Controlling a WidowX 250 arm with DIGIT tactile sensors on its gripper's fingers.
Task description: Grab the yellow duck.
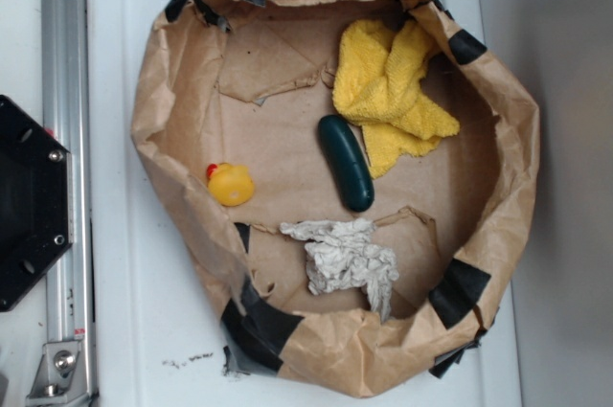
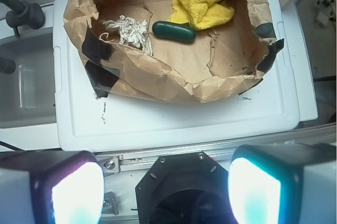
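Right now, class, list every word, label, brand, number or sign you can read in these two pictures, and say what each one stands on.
None: no readable text in either view.
The paper bowl, yellow duck, green toy, yellow towel and black tape are all unmarked.
The white lid carries only dark specks, not writing.
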